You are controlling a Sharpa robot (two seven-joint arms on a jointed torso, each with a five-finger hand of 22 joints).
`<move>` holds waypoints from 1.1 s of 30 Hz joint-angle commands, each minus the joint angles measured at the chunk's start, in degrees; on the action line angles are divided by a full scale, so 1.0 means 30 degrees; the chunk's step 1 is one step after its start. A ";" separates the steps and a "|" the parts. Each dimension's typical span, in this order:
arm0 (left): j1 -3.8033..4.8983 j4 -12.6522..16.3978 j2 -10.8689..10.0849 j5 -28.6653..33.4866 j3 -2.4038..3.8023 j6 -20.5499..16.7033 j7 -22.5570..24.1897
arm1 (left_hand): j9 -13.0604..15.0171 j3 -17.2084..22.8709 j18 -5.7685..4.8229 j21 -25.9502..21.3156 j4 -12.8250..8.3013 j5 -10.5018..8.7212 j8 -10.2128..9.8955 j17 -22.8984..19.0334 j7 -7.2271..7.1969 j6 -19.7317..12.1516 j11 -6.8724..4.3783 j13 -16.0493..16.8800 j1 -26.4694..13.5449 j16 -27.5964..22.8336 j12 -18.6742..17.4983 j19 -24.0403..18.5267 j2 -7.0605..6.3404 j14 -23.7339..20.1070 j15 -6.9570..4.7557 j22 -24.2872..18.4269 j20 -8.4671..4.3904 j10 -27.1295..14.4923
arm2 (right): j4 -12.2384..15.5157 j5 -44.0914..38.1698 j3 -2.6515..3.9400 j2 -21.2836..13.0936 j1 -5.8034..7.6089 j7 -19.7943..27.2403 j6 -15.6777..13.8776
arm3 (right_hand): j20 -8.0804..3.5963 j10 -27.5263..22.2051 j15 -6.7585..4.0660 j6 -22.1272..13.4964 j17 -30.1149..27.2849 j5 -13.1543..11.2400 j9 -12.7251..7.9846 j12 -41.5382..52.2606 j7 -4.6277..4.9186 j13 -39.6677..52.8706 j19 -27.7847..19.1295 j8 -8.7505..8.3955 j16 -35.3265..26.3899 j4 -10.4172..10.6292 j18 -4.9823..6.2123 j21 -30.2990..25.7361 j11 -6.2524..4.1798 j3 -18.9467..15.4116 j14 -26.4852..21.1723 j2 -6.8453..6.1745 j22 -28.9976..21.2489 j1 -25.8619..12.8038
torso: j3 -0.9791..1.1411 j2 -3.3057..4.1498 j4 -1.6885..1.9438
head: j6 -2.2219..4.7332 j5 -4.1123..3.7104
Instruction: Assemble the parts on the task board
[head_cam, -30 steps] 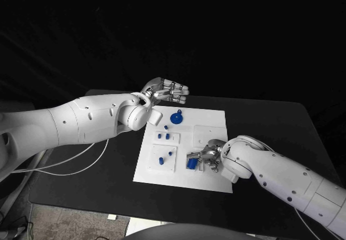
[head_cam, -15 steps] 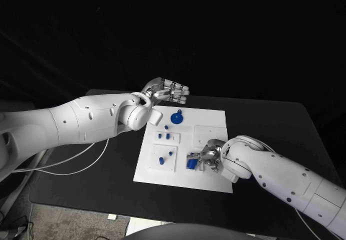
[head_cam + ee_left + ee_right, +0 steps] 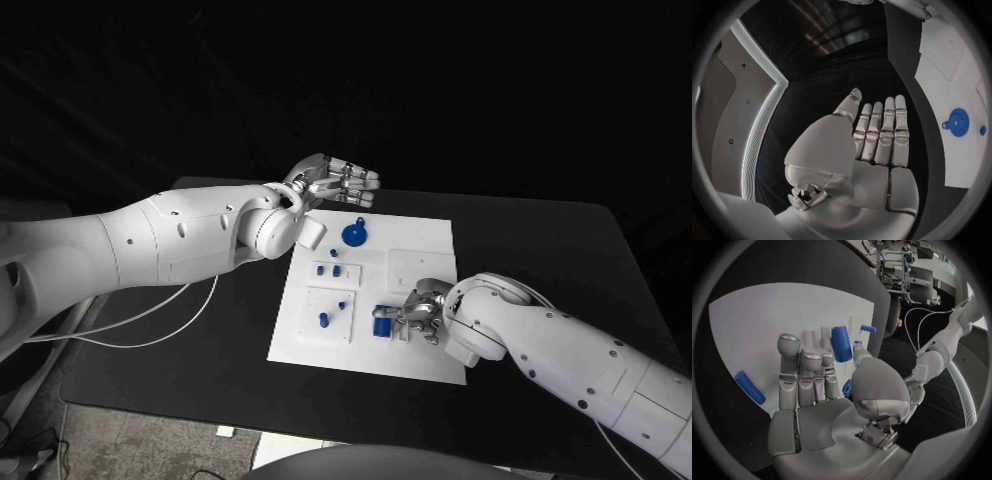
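Note:
The white task board (image 3: 418, 240) lies in the middle of the black table. My right hand (image 3: 420, 312) rests low over its near right part, thumb and fingers pinching a blue cylinder (image 3: 382, 323). In the right wrist view the cylinder (image 3: 841, 344) stands between the fingertips and the thumb, over the board (image 3: 767, 315). My left hand (image 3: 336, 182) hovers beyond the board's far left corner and holds nothing; its fingers (image 3: 882, 130) lie straight and side by side. A round blue disc part (image 3: 353, 236) sits on the far part of the board, with small blue pegs (image 3: 335, 270) nearer.
Two more blue pieces (image 3: 325, 320) lie in the near left plate of the board. A loose blue piece (image 3: 749, 387) lies on the board beside my right hand. White cables (image 3: 159, 330) trail over the table's left side. Black table surrounds the board.

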 commanded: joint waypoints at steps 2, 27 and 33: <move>0.0040 0.0009 -0.0016 -0.0113 0.0014 0.0332 0.0022 | -0.0016 -0.0031 -0.0009 0.0081 0.0098 -0.0111 -0.0045 -0.0017 0.0030 -0.0070 -0.0040 -0.0016 0.0049 -0.0123 -0.0076 0.0079 -0.0057 -0.0114 -0.0033 -0.0018 0.0061 -0.0145 | 0.0379 -0.0631 -0.0073 -0.0274 -0.0127 0.0637 -0.0418 | -0.0006 -0.0021 0.0019 -0.0146 0.0044 -0.0168 -0.0014 -0.0007 -0.0049 -0.0014 0.0895 -0.0042 -0.0091 0.0413 0.0223 -0.0007 0.0025 -0.0716 0.0128 -0.0092 0.0042 -0.0390 | -0.0003 -0.0006 0.0009 | -0.0053 0.0032; 0.0040 0.0062 -0.0200 -0.0154 0.0014 0.0358 0.0017 | -0.0016 -0.0031 -0.0009 0.0081 0.0098 -0.0111 -0.0045 -0.0017 0.0030 -0.0070 -0.0040 -0.0016 0.0049 -0.0123 -0.0076 0.0079 -0.0057 -0.0114 -0.0033 -0.0018 0.0061 -0.0145 | 0.2868 -0.6787 -0.0058 -0.2909 -0.0463 0.7436 -0.6859 | 0.0427 -0.0077 0.0412 -0.2689 0.0535 0.1436 -0.1316 0.0623 0.0815 0.0452 0.0888 -0.0055 0.0461 -0.3707 0.0643 0.1104 0.0536 0.1727 0.0178 -0.0181 0.0813 0.3626 | -0.0016 -0.0031 -0.0038 | -0.0059 0.0224; 0.0040 0.0073 -0.0221 -0.0158 0.0013 0.0360 0.0022 | -0.0016 -0.0031 -0.0009 0.0081 0.0098 -0.0111 -0.0045 -0.0017 0.0030 -0.0070 -0.0040 -0.0016 0.0049 -0.0123 -0.0076 0.0079 -0.0057 -0.0114 -0.0033 -0.0018 0.0061 -0.0145 | 0.3351 -1.0225 -0.0061 -0.3343 -0.0814 0.9510 -0.7975 | 0.0758 -0.1673 0.0732 -0.5588 0.0237 0.1317 -0.1550 -0.0933 0.1318 -0.1129 0.0385 -0.0081 0.0096 -0.4447 0.0878 -0.0643 0.0880 0.1827 -0.0412 -0.1151 0.0510 0.4681 | -0.0013 -0.0024 -0.0029 | -0.0054 0.0197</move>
